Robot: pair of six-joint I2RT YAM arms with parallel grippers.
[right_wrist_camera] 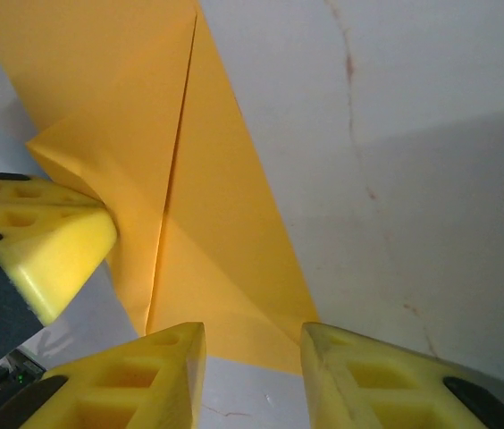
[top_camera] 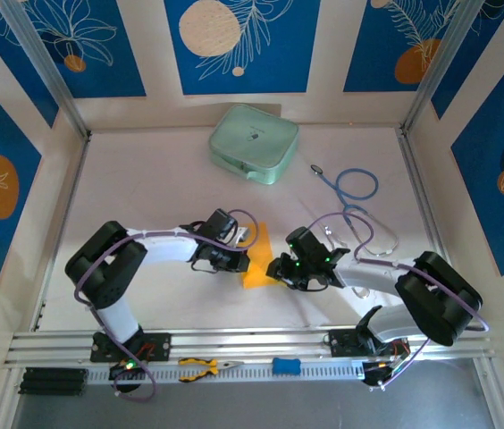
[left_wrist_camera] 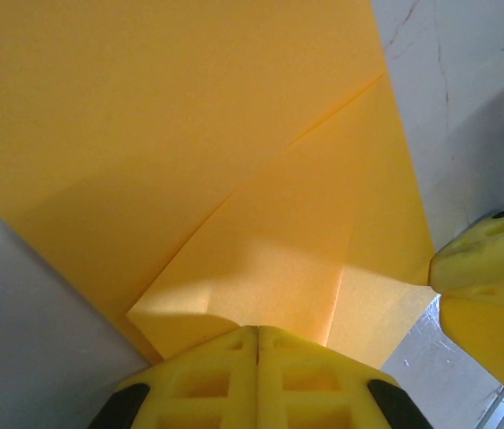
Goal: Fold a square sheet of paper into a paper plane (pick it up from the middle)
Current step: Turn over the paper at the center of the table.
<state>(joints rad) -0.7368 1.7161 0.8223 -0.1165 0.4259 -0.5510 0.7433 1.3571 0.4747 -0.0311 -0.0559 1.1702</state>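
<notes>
Folded sheet [top_camera: 259, 271], long axis near-far (creased)

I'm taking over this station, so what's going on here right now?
An orange-yellow sheet of paper is being folded in the middle of the table. It already carries diagonal creases. The left hand is shut, pinching one edge. The right hand sits close by with its fingers apart around a corner, gripping nothing.

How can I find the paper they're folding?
Look at the white table, near its front middle, where the two arms meet. Between the left gripper and the right gripper is the sheet of paper. It is flat, creased and orange-yellow, unlike the orange-handled pliers on the front rail.
</notes>
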